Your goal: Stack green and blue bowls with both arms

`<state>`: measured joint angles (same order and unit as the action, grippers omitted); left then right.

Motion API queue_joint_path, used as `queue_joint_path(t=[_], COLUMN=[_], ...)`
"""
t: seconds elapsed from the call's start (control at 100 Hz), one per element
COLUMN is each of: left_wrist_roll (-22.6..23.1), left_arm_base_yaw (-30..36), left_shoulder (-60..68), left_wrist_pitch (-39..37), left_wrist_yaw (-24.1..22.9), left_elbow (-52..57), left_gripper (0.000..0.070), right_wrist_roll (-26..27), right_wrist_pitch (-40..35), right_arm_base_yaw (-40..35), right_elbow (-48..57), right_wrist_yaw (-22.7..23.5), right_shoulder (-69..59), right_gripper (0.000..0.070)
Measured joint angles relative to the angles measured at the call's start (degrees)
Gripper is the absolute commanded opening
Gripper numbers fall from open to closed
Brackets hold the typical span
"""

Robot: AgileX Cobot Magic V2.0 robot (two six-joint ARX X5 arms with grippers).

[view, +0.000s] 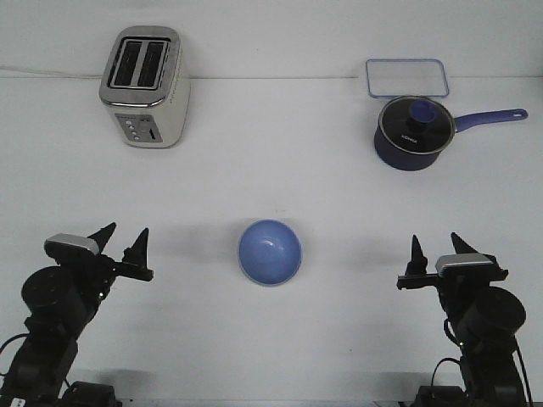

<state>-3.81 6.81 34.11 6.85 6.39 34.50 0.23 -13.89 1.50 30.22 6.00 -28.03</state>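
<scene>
A lone blue bowl (270, 252) sits between the left gripper (123, 240) and right gripper (438, 247), both spread apart and empty; whether a green bowl lies nested beneath it cannot be told.

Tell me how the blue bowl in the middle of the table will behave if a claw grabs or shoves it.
The blue bowl looks glossy, so its rim may slip between pointed fingers. Its rounded shape suggests it could rock or tip if pinched on one side. Pushed low, it will probably slide on the smooth white table.
</scene>
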Motion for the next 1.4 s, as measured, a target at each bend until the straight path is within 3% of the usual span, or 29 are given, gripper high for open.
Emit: queue_joint_path(t=[0.22,0.53,0.58,0.64,0.69,0.78,0.84,1.4], left_wrist_roll=[-1.7,-3.2,-3.2,-3.2,-3.2,-3.2,-3.2,-3.2], left_arm_base_yaw=[0.0,0.0,0.0,0.0,0.0,0.0,0.0,0.0], left_shoulder=[-1.0,-1.1,-1.1,-1.1,-1.1,-1.1,-1.1,-1.1], left_wrist_pitch=[-3.3,-5.0,-5.0,-4.9,-4.9,-4.8,-4.7,-4.9], left_wrist_yaw=[-3.1,-3.3,-3.3,-3.3,-3.3,-3.3,-3.3,-3.3], left_elbow=[-6.4,-6.4,-6.4,-6.4,-6.4,-6.4,-6.4,-6.4], left_gripper=[0.0511,0.0502,0.0501,0.0484,0.0396,0.0137,0.0,0.001], right_wrist_roll=[0.0,0.0,0.0,0.0,0.0,0.0,0.0,0.0], right_wrist_pitch=[0.0,0.0,0.0,0.0,0.0,0.0,0.0,0.0], right_arm_base_yaw=[0.0,0.0,0.0,0.0,0.0,0.0,0.0,0.0], right_elbow=[0.0,0.0,0.0,0.0,0.0,0.0,0.0,0.0], right_wrist_yaw=[0.0,0.0,0.0,0.0,0.0,0.0,0.0,0.0], right_shoulder=[0.0,0.0,0.0,0.0,0.0,0.0,0.0,0.0], right_gripper=[0.0491,0.0487,0.0458,0.0369,0.0265,0.0062,0.0,0.0])
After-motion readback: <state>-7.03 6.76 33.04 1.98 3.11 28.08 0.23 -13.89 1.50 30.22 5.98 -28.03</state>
